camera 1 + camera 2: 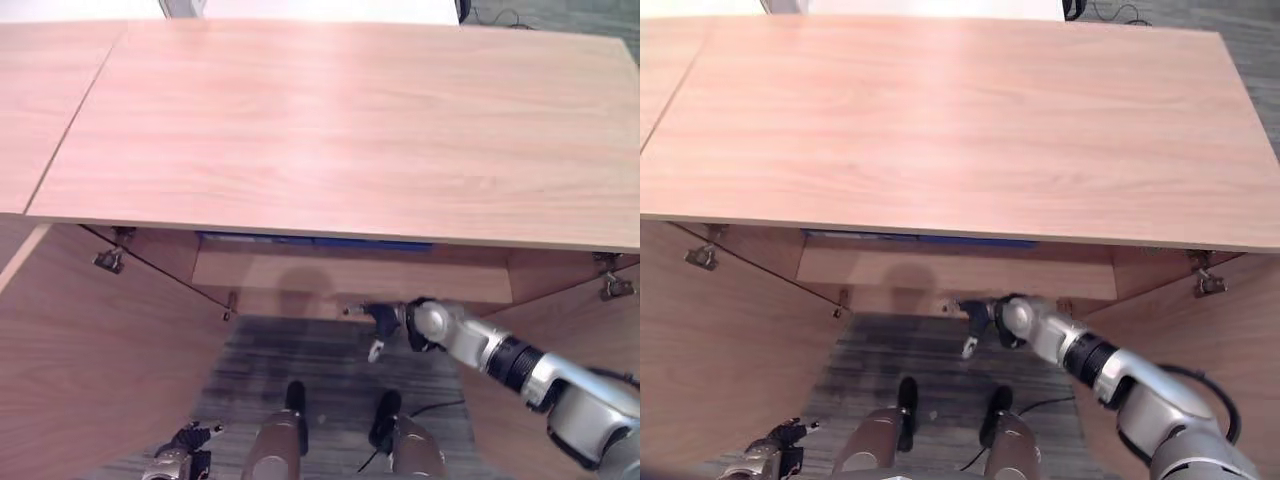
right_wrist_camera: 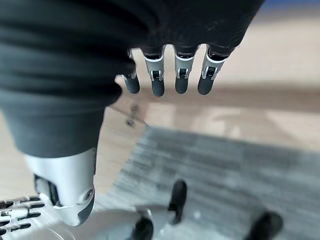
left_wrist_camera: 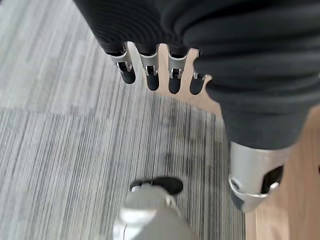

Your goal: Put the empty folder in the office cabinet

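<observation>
Two hands, left hand and right hand, fingers relaxed; two blue folders shelved.

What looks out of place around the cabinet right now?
Nothing is spilled or broken. Both cabinet doors stand open, and two blue folders already lie on the shelf under the top. The right hand hovers empty in front of the shelf; the left hand hangs low, empty too.

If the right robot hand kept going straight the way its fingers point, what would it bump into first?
Probably the wooden shelf inside the open cabinet. The right robot hand, fingers relaxed and empty, points into the opening below the top, with the blue folders further back. Depth is hard to judge.
</observation>
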